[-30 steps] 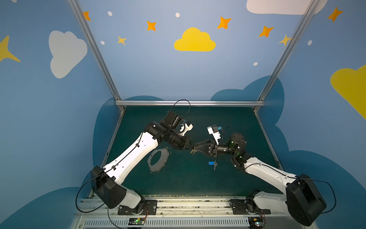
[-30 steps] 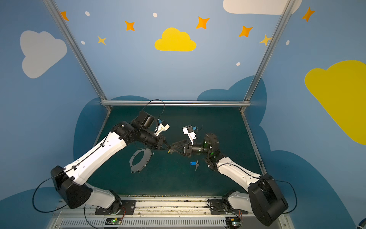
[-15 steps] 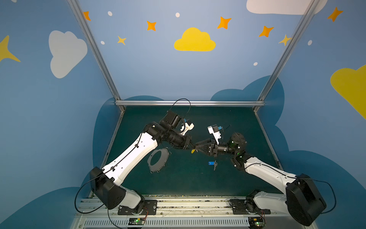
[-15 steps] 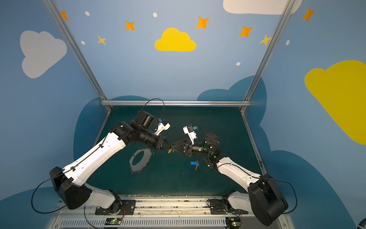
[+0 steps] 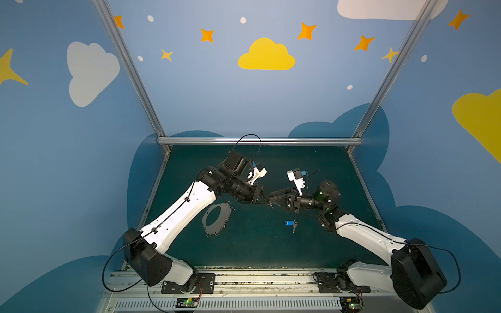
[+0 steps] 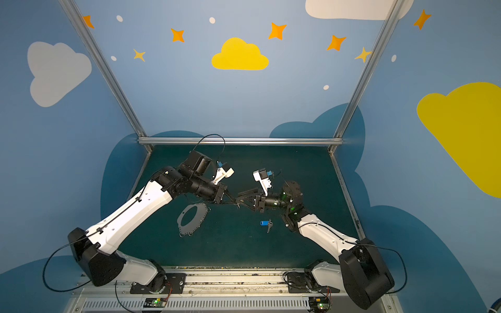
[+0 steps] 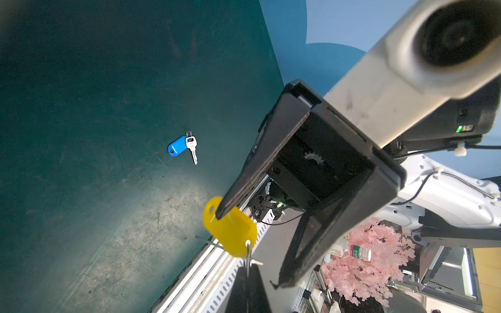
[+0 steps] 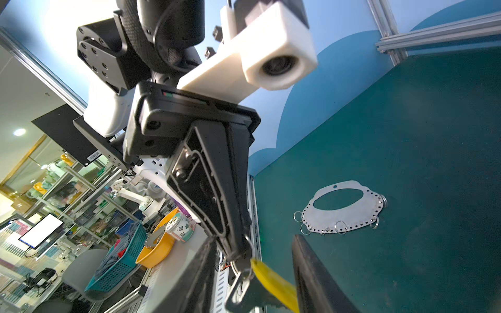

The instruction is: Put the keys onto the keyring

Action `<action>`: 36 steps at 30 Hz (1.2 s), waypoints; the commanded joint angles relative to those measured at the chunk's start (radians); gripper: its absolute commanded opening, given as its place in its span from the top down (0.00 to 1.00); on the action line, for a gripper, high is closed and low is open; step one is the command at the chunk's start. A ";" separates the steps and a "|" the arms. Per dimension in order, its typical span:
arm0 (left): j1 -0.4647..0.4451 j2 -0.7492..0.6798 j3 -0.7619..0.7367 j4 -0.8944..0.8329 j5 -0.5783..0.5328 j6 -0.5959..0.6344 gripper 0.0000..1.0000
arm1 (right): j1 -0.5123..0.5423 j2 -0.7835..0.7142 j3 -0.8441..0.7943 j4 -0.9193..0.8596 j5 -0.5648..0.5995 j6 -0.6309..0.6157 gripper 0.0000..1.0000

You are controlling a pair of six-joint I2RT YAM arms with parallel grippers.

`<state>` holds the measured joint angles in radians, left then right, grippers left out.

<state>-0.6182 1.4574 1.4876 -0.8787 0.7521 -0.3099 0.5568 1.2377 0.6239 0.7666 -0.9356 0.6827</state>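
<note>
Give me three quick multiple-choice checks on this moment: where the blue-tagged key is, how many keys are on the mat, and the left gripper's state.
1. Where is the blue-tagged key?
A) on the mat, apart from the keyring
B) hooked on the keyring
C) in the right gripper

2. How many keys lie on the mat?
A) none
B) one
C) two

3. The left gripper is:
A) wide open
B) out of view
C) shut on the yellow-tagged key

Answers:
1 A: in both top views it lies alone on the mat, clear of the plate.
2 B: only the blue-tagged key lies there; the yellow-tagged key is held up in the air.
3 C: in the left wrist view its closed fingers pinch the key at the ring end of the yellow tag.
</note>
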 commanded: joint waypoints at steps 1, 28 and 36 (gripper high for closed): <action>-0.002 -0.013 -0.007 0.001 0.016 0.009 0.96 | -0.010 -0.032 0.010 0.046 -0.005 0.024 0.52; 0.003 -0.040 -0.007 0.028 -0.033 -0.006 0.96 | 0.025 0.065 0.005 0.105 -0.179 0.115 0.86; 0.011 -0.047 -0.013 0.032 -0.038 -0.014 0.95 | 0.031 0.077 0.011 0.095 -0.177 0.108 1.00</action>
<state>-0.6182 1.4319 1.4750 -0.8726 0.7277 -0.3134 0.5728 1.3083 0.6235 0.8536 -1.0771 0.8120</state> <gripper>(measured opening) 0.049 0.090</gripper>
